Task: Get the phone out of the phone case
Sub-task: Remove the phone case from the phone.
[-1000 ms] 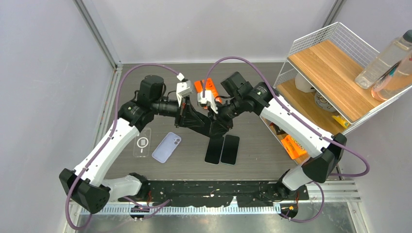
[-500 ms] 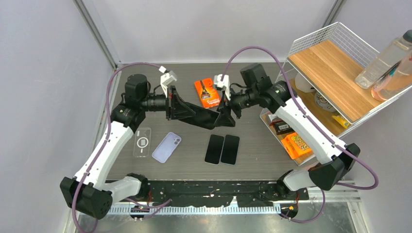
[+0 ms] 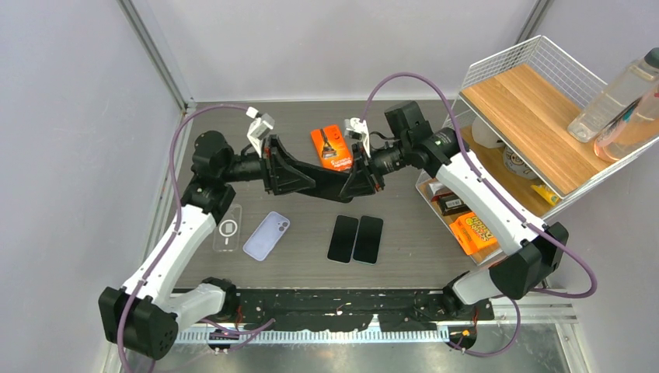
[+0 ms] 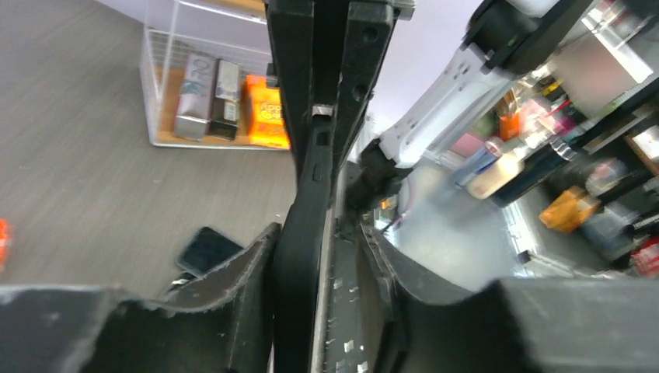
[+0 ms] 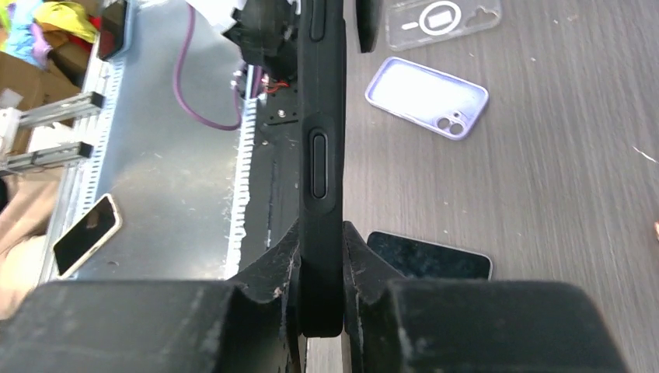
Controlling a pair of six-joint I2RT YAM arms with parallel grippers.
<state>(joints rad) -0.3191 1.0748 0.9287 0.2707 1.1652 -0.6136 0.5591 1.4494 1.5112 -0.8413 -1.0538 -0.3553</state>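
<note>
A phone in a black case hangs in the air over the middle of the table, held by my right gripper. My left gripper's fingers are open around its left end and my right gripper grips its right end. In the left wrist view the case stands edge-on between my left gripper's fingers, with a thin bright edge showing beside it. In the right wrist view the case is edge-on, side button visible, pinched tight in my right gripper.
Two dark phones lie side by side below the held one. A lilac case and a clear case lie at the left. An orange pack lies behind. A wire shelf rack with bottles and boxes stands at the right.
Both arms have lifted the cased phone off the area above the two dark phones and carried it up and back. The left gripper has opened; the right grip has held.
</note>
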